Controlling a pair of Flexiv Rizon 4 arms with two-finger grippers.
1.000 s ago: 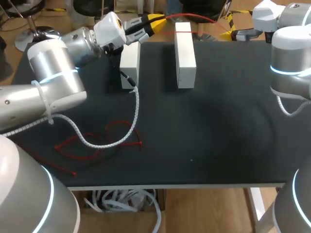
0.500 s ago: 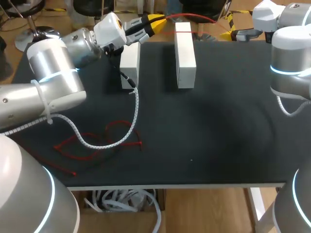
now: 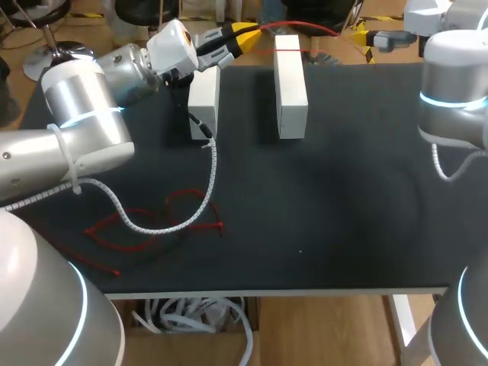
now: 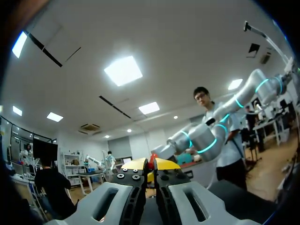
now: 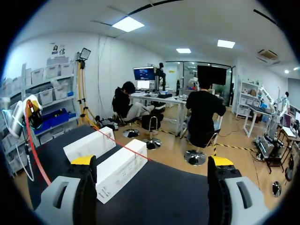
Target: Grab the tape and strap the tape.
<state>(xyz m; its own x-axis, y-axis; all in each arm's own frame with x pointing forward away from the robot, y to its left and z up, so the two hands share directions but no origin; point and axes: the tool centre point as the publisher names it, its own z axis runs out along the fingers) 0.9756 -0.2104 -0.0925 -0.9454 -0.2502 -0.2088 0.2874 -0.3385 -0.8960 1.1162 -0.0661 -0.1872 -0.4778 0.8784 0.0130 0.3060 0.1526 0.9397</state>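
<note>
Left claw sits above the far edge of the tabletop, just past the far end of the left white block. In its wrist view the yellow tips are pressed together with a sliver of red tape pinched between them, so it is gripping the tape. In the head view the tape leaves that claw and arcs right, above the far end of the right white block, off toward the far right. A thin red line also crosses the far end of that block. The two blocks lie side by side, long sides parallel, with a gap between them. Right claw is at the far right corner, out past the tabletop's far edge. Its fingers are spread wide and hold nothing. Ahead of it, both blocks lie on the black surface with the red line stretched over them. Near left, loose red strands lie tangled on the tabletop. The left arm's white coiled cable droops across them.
</note>
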